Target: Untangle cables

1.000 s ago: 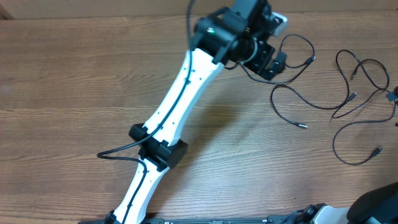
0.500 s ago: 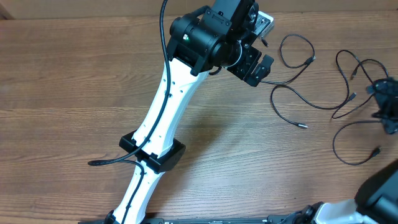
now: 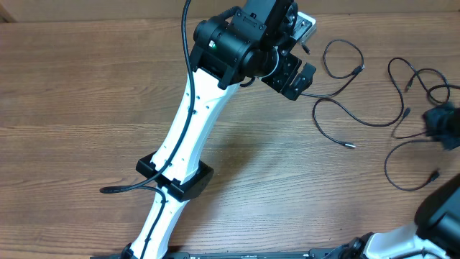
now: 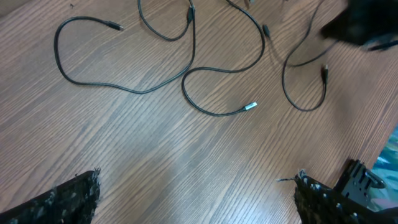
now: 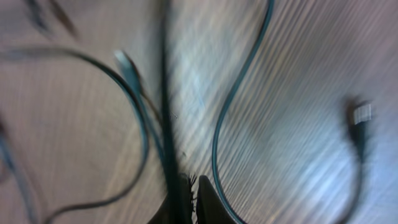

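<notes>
Thin black cables lie on the wooden table. One cable point(image 3: 317, 119) curls just right of my left gripper point(image 3: 293, 74), and a looser group of cables point(image 3: 419, 72) lies at the far right. In the left wrist view the cables point(image 4: 186, 62) are spread ahead of my left gripper point(image 4: 196, 199), which is open and holds nothing. My right gripper point(image 3: 442, 126) sits over the right group. Its wrist view shows the right gripper point(image 5: 191, 183) shut, with a dark cable strand point(image 5: 166, 93) running into its jaws. Another cable point(image 5: 221, 130) curves beside it.
The left arm's white links point(image 3: 190, 137) stretch diagonally from the near edge to the table's far middle. A silver-tipped plug point(image 4: 250, 106) lies ahead of the left gripper. A cable plug point(image 5: 360, 115) rests to the left of the right gripper.
The right gripper came in from the right edge onto the right group of cables and closed. The left arm shifted left early on, then stayed put and open.
</notes>
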`<state>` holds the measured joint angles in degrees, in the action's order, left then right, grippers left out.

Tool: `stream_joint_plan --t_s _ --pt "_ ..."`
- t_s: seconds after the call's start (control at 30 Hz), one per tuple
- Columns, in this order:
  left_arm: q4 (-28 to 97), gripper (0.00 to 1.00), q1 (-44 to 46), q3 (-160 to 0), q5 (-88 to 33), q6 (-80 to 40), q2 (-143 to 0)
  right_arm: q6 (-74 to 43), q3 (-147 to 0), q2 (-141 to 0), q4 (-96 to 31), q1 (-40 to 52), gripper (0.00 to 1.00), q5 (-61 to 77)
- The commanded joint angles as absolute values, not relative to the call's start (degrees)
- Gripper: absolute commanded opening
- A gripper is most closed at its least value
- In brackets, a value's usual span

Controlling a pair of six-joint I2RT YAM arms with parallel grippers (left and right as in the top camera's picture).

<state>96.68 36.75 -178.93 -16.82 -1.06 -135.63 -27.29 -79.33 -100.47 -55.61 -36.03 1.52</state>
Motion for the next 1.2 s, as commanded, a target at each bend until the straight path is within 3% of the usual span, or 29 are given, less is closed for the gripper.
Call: stream_joint_plan --t_s 0.0,0.23,0.5,1.03,1.07,1.1,1.13,1.17 --pt "96.8 1.00 37.1 -180.0 -15.9 0.3 -133.1 -27.0 -89.6 -92.0 -60.1 -37.0 0.04 -10.8" --pt "96.8 1.00 37.1 -180.0 -15.9 0.9 -133.1 -28.8 -95.4 -90.5 -67.4 -43.2 0.04 -19.8" --pt "96.8 1.00 37.1 -180.0 -15.9 2.2 -133.1 -31.0 -93.8 -91.5 -65.6 -55.8 0.04 -11.3" --pt "96.6 1.00 37.1 -180.0 -13.8 3.4 -133.1 -31.1 -93.7 -114.7 -63.0 -55.2 0.04 -9.0" --pt "96.6 1.00 37.1 -180.0 -13.4 3.5 -133.1 -31.1 -93.7 -115.3 -63.0 -55.0 0.10 -8.6" --pt "96.6 1.00 37.1 -180.0 -13.0 3.4 -133.1 -31.0 -93.7 -115.5 -62.8 -54.7 0.28 -8.1" --pt "96.6 1.00 37.1 -180.0 -12.8 3.4 -133.1 -30.5 -93.7 -115.5 -62.3 -54.3 0.39 -7.5" --pt "96.7 1.00 37.1 -180.0 -12.7 3.4 -133.1 -29.1 -94.0 -115.2 -61.8 -53.9 0.66 -6.6"
